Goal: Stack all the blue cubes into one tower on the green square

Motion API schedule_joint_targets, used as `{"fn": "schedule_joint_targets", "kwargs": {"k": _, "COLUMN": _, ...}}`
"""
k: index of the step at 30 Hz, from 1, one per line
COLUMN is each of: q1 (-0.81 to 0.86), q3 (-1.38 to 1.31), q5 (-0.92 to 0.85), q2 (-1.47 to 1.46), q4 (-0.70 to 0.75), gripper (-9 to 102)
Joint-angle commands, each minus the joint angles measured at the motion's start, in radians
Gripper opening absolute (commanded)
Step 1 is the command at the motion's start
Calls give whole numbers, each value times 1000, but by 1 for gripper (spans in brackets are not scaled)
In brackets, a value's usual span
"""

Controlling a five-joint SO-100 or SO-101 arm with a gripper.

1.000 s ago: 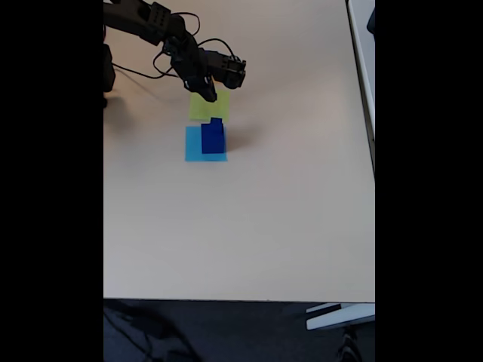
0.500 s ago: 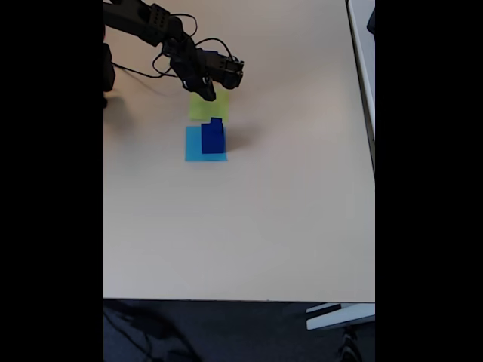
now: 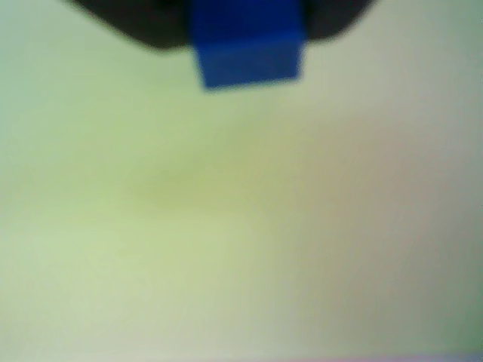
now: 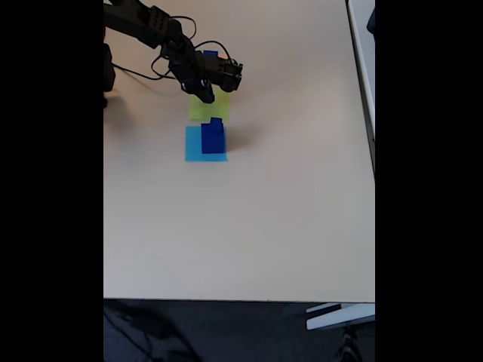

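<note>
A pale beige table [image 4: 249, 219] fills the fixed view, with dark floor along the bottom edge. In the upper left of the frame lies the green square [image 4: 204, 108]. Touching its lower edge is a light-blue square [image 4: 195, 147], on which a stack of blue cubes [image 4: 213, 136] stands, a smaller cube on a larger one. The gripper [image 4: 207, 90] hangs over the upper edge of the green square. In the wrist view a small blue cube [image 3: 247, 47] sits between the jaws, which are closed on it, top centre, above blurred green paper. Compared with one second ago, the gripper has stayed in place. Judgement: the stack stands on the wrong square, so most of the task remains.
</note>
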Motion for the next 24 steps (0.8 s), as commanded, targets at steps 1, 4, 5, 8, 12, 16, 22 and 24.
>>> {"fn": "schedule_joint_targets", "kwargs": {"k": 1, "q1": 8, "q3": -3, "q5": 5, "q2": 5, "q4": -18, "gripper": 4}}
{"fn": "schedule_joint_targets", "kwargs": {"k": 4, "q1": 8, "q3": -3, "q5": 5, "q2": 5, "q4": -18, "gripper": 6}}
{"fn": "schedule_joint_targets", "kwargs": {"k": 5, "q1": 8, "q3": -2, "q5": 5, "q2": 3, "q4": -21, "gripper": 7}}
{"fn": "schedule_joint_targets", "kwargs": {"k": 8, "q1": 8, "q3": 0, "q5": 6, "q2": 3, "q4": -25, "gripper": 9}}
{"fn": "schedule_joint_targets", "kwargs": {"k": 12, "q1": 6, "q3": 2, "q5": 5, "q2": 2, "q4": -31, "gripper": 10}}
{"fn": "schedule_joint_targets", "kwargs": {"k": 16, "q1": 0, "q3": -5, "q5": -5, "q2": 3, "q4": -43, "gripper": 11}}
{"fn": "schedule_joint_targets", "kwargs": {"k": 22, "q1": -17, "q3": -74, "q5": -18, "q2": 5, "q4": -34, "gripper": 10}}
{"fn": "schedule_joint_targets", "kwargs": {"k": 24, "q1": -20, "q3": -94, "q5": -25, "q2": 5, "q4": -34, "gripper": 10}}
